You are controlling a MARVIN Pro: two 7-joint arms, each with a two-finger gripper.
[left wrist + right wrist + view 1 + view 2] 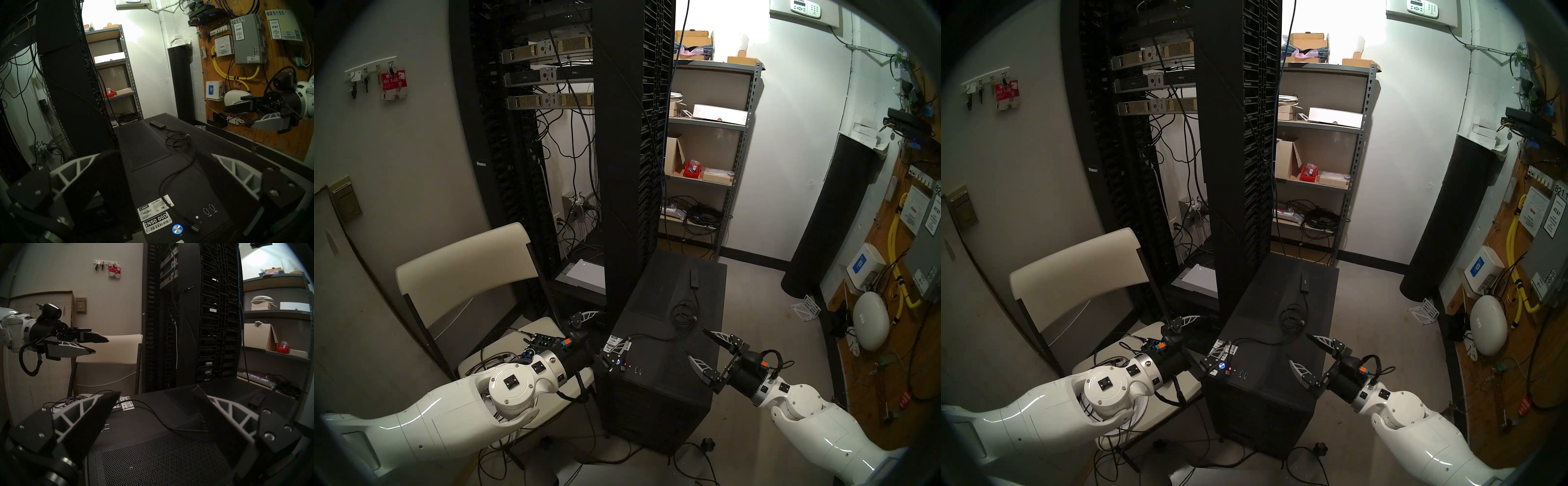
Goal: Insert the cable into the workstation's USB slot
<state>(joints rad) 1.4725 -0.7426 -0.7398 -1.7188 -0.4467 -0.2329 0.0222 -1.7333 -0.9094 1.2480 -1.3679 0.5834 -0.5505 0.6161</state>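
Note:
The black workstation (653, 407) stands on the floor between my arms. The thin black cable (160, 191) lies loose on its top. Its adapter box (694, 277) rests near the back edge, with a small coil (169, 135) in front of it. The plug (195, 228) lies by the lit power button, just short of the two USB slots (209, 209). My left gripper (611, 327) hovers open at the top's front left corner, holding nothing. Over the front right of the top, my right gripper (697, 343) is open and empty too.
A tall black server rack (633, 135) rises right behind the workstation's left side. A beige folding chair (466, 271) with loose electronics stands under my left arm. Metal shelving (704, 152) and a black column (829, 220) stand farther back. Cables trail on the floor.

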